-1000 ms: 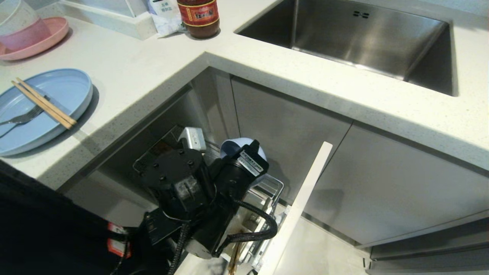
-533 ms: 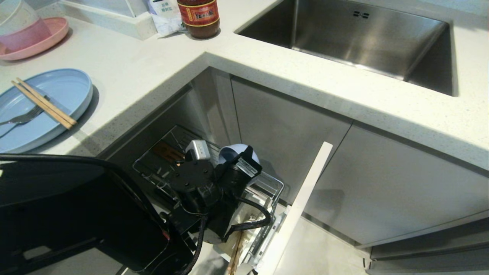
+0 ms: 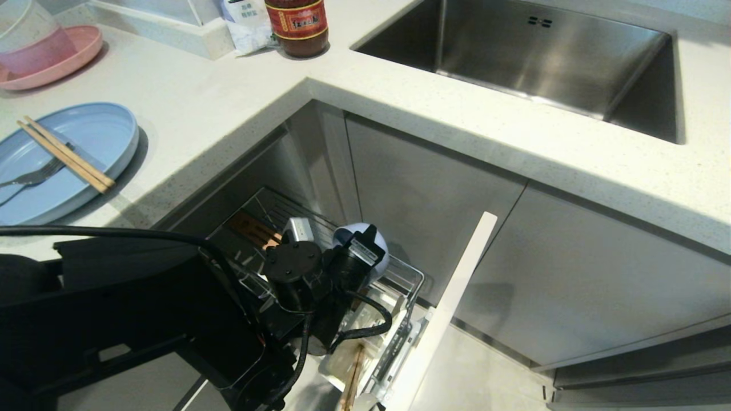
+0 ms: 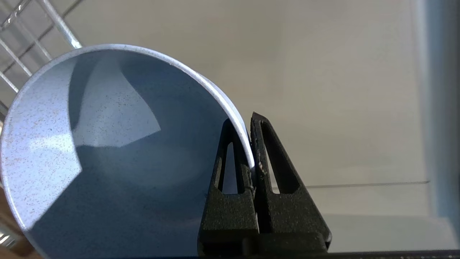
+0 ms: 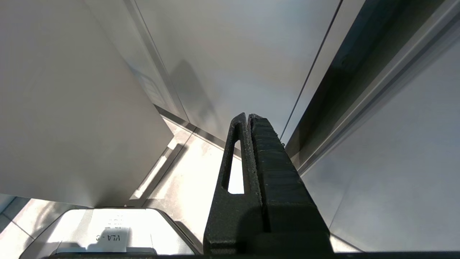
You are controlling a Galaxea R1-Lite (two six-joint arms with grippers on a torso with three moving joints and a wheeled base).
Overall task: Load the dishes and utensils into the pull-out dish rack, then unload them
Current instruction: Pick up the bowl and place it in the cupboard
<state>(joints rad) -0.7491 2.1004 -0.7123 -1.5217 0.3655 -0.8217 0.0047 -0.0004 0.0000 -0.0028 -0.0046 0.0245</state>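
Observation:
My left gripper (image 4: 242,120) is shut on the rim of the small light-blue bowl (image 4: 107,144), one finger inside and one outside. From the head view, the bowl (image 3: 344,233) hangs tilted just over the chrome wire pull-out dish rack (image 3: 412,275), behind my left wrist (image 3: 308,268). The rack's wooden strip (image 3: 251,225) and pale cabinet front (image 3: 451,297) show. On the counter at the left lies the light-blue plate (image 3: 97,134) with the wooden chopsticks (image 3: 65,155) and the silver fork (image 3: 34,176) on it. My right gripper (image 5: 248,116) is shut and empty, low beside cabinet fronts.
A pink plate (image 3: 74,54) with a clear container stands at the counter's far left, a sauce bottle (image 3: 297,25) behind the corner, and the steel sink (image 3: 542,57) to the right. Light-brown sticks (image 3: 353,374) stand in the rack's front box.
My left arm has sunk and reached farther down into the pulled-out rack, carrying the bowl lower with it. The plate, chopsticks and fork have not moved.

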